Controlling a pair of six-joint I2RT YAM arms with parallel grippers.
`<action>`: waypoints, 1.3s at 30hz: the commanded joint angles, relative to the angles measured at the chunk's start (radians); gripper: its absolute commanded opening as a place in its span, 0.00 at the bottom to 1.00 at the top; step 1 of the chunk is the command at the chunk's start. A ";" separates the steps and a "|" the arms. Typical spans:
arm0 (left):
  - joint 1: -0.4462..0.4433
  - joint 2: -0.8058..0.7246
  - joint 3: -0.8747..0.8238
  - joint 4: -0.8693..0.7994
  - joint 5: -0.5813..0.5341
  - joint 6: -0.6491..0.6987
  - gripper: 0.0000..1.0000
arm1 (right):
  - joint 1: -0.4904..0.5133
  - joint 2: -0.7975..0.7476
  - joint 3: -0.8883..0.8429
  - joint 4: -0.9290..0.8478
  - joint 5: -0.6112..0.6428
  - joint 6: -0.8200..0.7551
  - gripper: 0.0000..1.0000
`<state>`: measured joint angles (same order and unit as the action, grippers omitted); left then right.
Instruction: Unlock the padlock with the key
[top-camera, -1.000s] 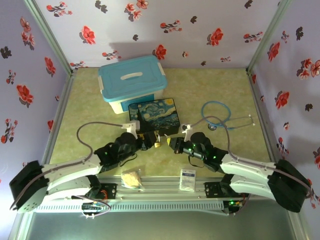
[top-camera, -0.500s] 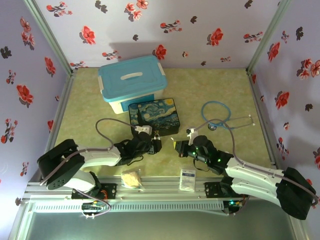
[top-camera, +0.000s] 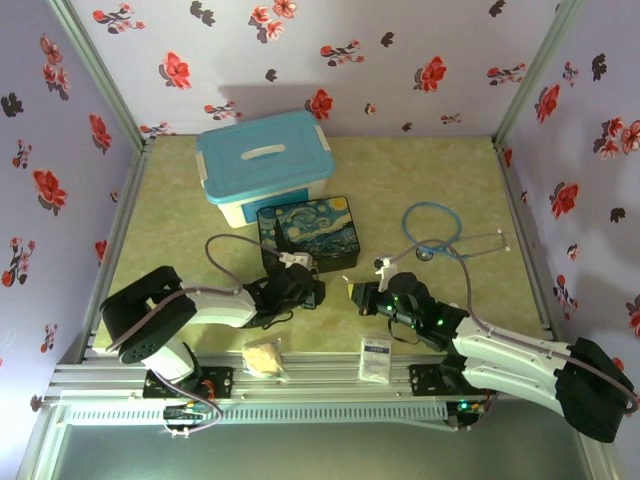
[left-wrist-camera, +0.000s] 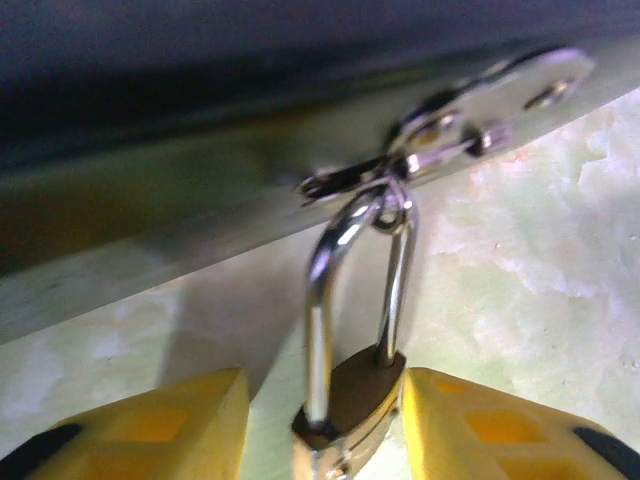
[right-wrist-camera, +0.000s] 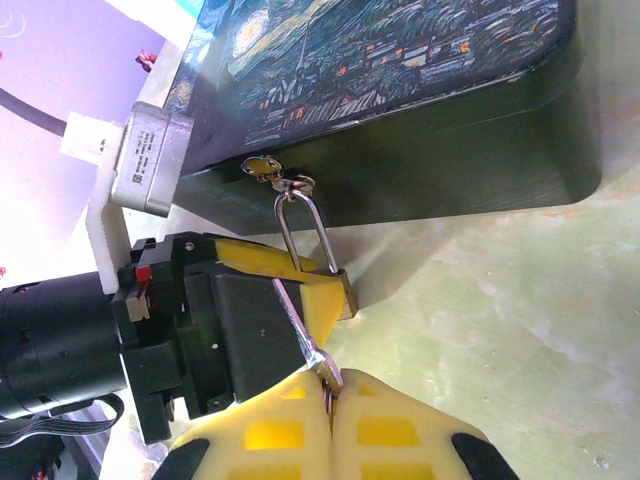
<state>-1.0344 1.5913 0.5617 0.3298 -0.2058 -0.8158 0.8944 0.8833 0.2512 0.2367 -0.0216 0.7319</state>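
The brass padlock (left-wrist-camera: 350, 412) hangs by its silver shackle (left-wrist-camera: 318, 300) from the hasp (left-wrist-camera: 400, 180) on the front of the Starry Night box (top-camera: 307, 232). My left gripper (left-wrist-camera: 325, 392) is open and straddles the lock body. Its right finger (left-wrist-camera: 480, 420) touches the body, and a gap separates the left finger (left-wrist-camera: 160, 425) from it. My right gripper (right-wrist-camera: 332, 400) is shut on the key (right-wrist-camera: 303, 332), whose blade points up and left at the left gripper's black body, short of the padlock (right-wrist-camera: 343, 290). From above, the left gripper (top-camera: 314, 293) and right gripper (top-camera: 357, 297) face each other.
Behind the printed box stands a white tub with a blue lid (top-camera: 265, 165). A blue stethoscope (top-camera: 440, 235) lies at the right. A white sachet (top-camera: 375, 358) and a pale yellowish packet (top-camera: 265, 357) rest near the front rail. Floral walls close in three sides.
The left arm has folded in and brought its gripper right, up to the padlock, with the jaws narrowing around it. The right gripper shifted slightly right and stays shut on the key.
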 joint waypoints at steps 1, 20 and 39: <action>-0.020 0.061 0.018 0.046 0.022 -0.004 0.43 | -0.006 -0.003 -0.012 0.002 0.023 -0.018 0.00; -0.022 0.010 -0.056 0.199 0.025 -0.162 0.22 | 0.006 0.094 -0.021 0.084 0.011 0.018 0.00; -0.012 0.005 -0.212 0.618 0.033 -0.424 0.08 | 0.022 0.436 -0.032 0.452 -0.101 0.290 0.00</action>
<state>-1.0500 1.6077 0.3603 0.8185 -0.1757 -1.1812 0.9108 1.2930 0.2272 0.5663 -0.0811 0.9546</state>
